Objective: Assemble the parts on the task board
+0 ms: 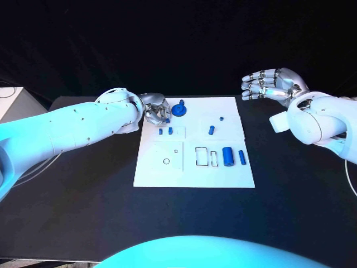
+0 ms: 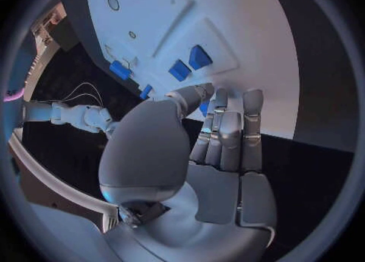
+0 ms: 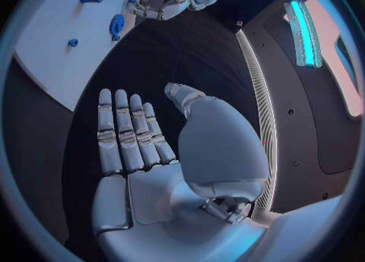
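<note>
A: We log the task board (image 1: 193, 167) at the table's centre. Blue parts lie on it: a gear (image 1: 177, 110) near its far-left corner, small pegs mid-board, a cylinder (image 1: 228, 157) near the right edge.

B: The left hand (image 1: 155, 109) sits over the far-left corner, fingers curled just beside the gear. We cannot tell whether it grips anything.

A: The right hand (image 1: 269, 85) hangs off the board's far-right corner, fingers spread, holding nothing.

B: We judge the risk here to be a blind closure: the fingers could nudge the gear aside or knock a neighbouring peg.
</note>
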Tool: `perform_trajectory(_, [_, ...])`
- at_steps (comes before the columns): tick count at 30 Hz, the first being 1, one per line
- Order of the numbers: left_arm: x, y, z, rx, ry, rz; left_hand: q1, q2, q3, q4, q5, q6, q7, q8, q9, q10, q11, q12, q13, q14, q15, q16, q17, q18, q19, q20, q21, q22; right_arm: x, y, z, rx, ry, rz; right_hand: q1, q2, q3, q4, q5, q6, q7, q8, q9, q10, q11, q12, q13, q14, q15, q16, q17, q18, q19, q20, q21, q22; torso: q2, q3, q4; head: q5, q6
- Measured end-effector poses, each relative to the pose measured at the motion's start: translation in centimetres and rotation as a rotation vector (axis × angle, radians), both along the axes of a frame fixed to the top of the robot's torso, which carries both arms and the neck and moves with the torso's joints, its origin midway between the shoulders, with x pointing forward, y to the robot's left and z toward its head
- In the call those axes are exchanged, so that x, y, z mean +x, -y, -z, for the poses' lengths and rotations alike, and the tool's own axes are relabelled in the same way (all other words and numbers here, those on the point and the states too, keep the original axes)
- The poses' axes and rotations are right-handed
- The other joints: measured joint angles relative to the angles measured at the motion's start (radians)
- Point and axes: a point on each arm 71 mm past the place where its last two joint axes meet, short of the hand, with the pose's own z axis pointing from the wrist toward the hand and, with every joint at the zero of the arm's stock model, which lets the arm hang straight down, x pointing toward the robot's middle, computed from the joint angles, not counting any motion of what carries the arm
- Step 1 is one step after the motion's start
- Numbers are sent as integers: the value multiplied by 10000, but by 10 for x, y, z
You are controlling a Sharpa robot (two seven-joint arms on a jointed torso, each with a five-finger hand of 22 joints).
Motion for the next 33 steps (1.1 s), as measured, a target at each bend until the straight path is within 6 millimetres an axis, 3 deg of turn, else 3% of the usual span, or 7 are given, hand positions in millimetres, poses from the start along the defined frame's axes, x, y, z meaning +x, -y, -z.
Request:
perform_trajectory(5, [1,-8,-2,-18,50,-168,0,0,0,0,0,-355,-76,-212,-83,0,0,-39,59,-35,35,0,-14,-1,-2,-2,-39,-23,1,2,0,-208,91,1,491,51,221,-338,-197,149,7,0,0,107,-106,77,-2,408,-122,77,-14,0,284,-95,142,9,-4,3,-10,-2,40])
perform_trajectory(10, [2,-27,-6,-227,57,-574,33,-33,91,-91,0,-311,73,-190,-89,-204,129,-132,102,-500,53,-307,-645,-3,-466,-8,-356,-504,4,7,0,-1108,473,-134,1263,-21,906,-1141,-606,828,9,0,-30,736,-471,-106,-29,2072,-751,863,335,-2,1963,-843,1111,378,-13,8,-16,-38,153])
perform_trajectory(14, [2,-49,-12,-1001,-63,-1182,154,48,237,-299,39,177,304,132,-34,-612,320,-240,130,-2022,205,-1417,-2848,-8,-952,90,-561,-686,6,7,0,-2416,977,-513,1519,86,793,-1723,-775,1520,-190,-123,-157,1663,-788,-571,-43,3588,-1299,1618,876,-2,3092,-1552,2515,1188,-16,9,-16,-116,312])
perform_trajectory(19, [-4,-68,-21,-3182,-390,-1751,204,97,106,-439,39,455,373,381,-8,-651,396,110,310,-2658,283,-2121,-3731,-10,-1350,163,-693,-709,8,-2,1,-4520,1743,-1210,1519,86,939,-2073,-859,2121,-316,-568,-376,2562,-993,-1386,-30,4518,-1576,2456,1773,-6,3234,-1917,4156,2355,-13,11,-29,-317,530])
perform_trajectory(29, [-35,-71,-37,-8429,-1366,-1660,-56,293,-682,-87,39,364,464,590,-61,-1111,498,429,450,-3180,428,-3117,-4268,-9,-1681,321,-1779,-1412,7,-30,17,-8444,2823,-2177,912,-127,1589,-2055,-1084,2470,-398,-1076,-433,3238,-1128,-2480,42,4722,-1676,5521,4212,-4,3479,-1853,6095,3901,-5,-12,12,-834,908])
perform_trajectory(31, [-41,-71,-40,-8998,-1472,-1578,-67,304,-732,-39,39,364,464,627,-71,-1133,477,467,450,-3180,427,-3156,-4289,-9,-1680,320,-1871,-1481,7,-35,21,-8963,2929,-2218,813,-211,1682,-2017,-1084,2470,-398,-1184,-402,3246,-1134,-2611,42,4721,-1676,6648,5053,-16,3787,-1841,6969,4909,-5,-14,40,-883,958])
perform_trajectory(33, [-47,-69,-44,-9546,-1590,-1446,-67,304,-732,-39,39,364,464,630,-70,-1147,462,467,450,-3180,428,-3156,-4293,-9,-1680,320,-1895,-1502,8,-41,25,-9452,3040,-2242,747,-277,1780,-1986,-1123,2470,-398,-1229,-373,3253,-1141,-2731,42,4721,-1675,7667,5795,-251,4064,-1822,7845,5925,-5,-14,63,-907,990])
